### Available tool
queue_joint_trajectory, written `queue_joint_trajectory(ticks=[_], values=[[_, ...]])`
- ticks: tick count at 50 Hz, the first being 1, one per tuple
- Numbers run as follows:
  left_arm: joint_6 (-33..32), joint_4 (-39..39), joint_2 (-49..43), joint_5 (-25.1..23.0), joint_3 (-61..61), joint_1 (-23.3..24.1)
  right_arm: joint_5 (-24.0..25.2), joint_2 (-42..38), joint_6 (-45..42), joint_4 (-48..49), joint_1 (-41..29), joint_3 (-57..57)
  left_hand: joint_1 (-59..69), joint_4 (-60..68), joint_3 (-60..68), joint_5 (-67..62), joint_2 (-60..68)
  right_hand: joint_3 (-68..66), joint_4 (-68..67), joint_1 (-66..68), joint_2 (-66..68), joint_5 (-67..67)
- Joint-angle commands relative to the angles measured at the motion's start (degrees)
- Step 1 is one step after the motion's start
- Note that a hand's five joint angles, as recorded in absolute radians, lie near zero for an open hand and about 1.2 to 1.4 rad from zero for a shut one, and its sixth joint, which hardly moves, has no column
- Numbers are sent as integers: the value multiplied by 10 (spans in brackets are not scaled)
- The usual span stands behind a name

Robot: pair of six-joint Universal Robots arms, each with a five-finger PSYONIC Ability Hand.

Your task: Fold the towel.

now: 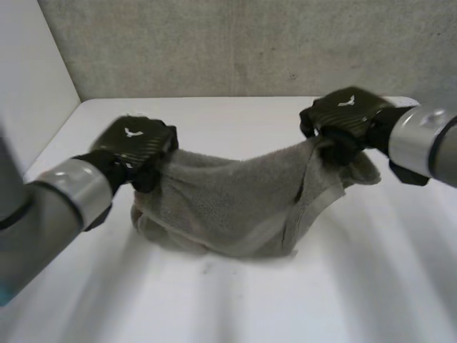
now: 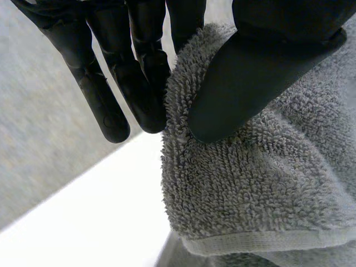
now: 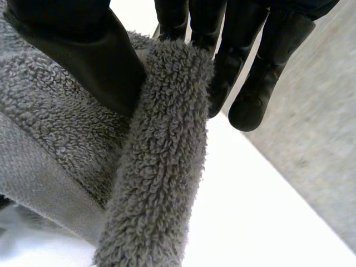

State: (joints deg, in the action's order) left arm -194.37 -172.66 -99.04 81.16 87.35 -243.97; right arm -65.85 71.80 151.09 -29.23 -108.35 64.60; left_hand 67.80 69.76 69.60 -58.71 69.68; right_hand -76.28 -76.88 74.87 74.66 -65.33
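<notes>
A grey terry towel point(image 1: 235, 204) hangs between my two hands above the white table point(image 1: 235, 300), sagging in the middle with its lower part resting on the table. My left hand point(image 1: 137, 150) holds the towel's left end; in the left wrist view its thumb point(image 2: 250, 72) presses the towel point(image 2: 250, 183) against the fingers point(image 2: 139, 83). My right hand point(image 1: 346, 118) holds the right end. In the right wrist view the thumb point(image 3: 83, 50) pinches a rolled edge of the towel point(image 3: 161, 161) against the fingers point(image 3: 222, 61).
A grey wall point(image 1: 250, 43) rises right behind the table's far edge, and a white panel point(image 1: 28, 86) stands at the left. Bare tabletop lies in front of the towel.
</notes>
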Motion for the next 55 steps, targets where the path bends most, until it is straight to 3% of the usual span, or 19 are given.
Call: queue_joint_trajectory(ticks=[1,8,10,13,21,27,28,29,30,31,32,33,34,39,49,55], values=[[4,3,-182,0,-126,10,-14,-140,4,4,-7,-94,122,102,104,-113,103,-37,-31,51,53,-47],[19,10,-273,0,-220,35,-95,-244,4,25,-7,-222,122,102,104,-113,103,-37,-31,51,53,-47],[46,13,-290,1,-256,73,-136,-284,2,39,-6,-285,122,102,104,-113,103,-37,-31,51,53,-47],[82,14,-297,1,-280,101,-158,-318,0,47,-4,-341,122,102,104,-113,103,-37,-31,51,53,-47],[161,14,-315,1,-304,163,-176,-367,-33,48,9,-422,122,102,104,-113,103,-37,-31,51,53,-47],[164,10,-322,5,-309,184,-191,-376,-56,47,15,-425,122,102,104,-113,103,-37,-31,51,53,-47],[163,10,-324,6,-313,184,-195,-378,-62,47,15,-425,119,99,101,-110,100,150,156,-136,-134,141],[163,10,-329,7,-318,184,-198,-377,-64,47,15,-422,-4,-24,-22,14,-23,430,436,-416,-414,421],[163,10,-329,7,-318,184,-198,-377,-64,47,15,-422,-6,-25,-24,15,-24,433,439,-419,-417,424],[163,11,-332,8,-324,184,-203,-375,-63,47,15,-419,-165,-185,-183,175,-184,663,669,-649,-647,653],[163,11,-335,8,-329,184,-209,-373,-63,47,16,-418,-287,-307,-305,296,-306,663,669,-649,-647,653],[163,11,-335,8,-329,184,-209,-373,-63,47,16,-418,-288,-308,-306,297,-307,663,669,-649,-647,653],[163,12,-335,8,-332,183,-214,-370,-62,46,17,-418,-381,-401,-399,391,-400,663,669,-649,-647,653],[163,15,-326,16,-328,171,-217,-347,-50,38,24,-412,-542,-561,-560,551,-561,663,669,-649,-647,653],[161,25,-239,49,-257,132,-183,-223,13,43,40,-291,-541,-560,-558,550,-559,663,669,-649,-647,653],[160,22,-166,48,-175,121,-100,-127,29,46,46,-140,-537,-557,-555,546,-556,663,669,-649,-647,653]])
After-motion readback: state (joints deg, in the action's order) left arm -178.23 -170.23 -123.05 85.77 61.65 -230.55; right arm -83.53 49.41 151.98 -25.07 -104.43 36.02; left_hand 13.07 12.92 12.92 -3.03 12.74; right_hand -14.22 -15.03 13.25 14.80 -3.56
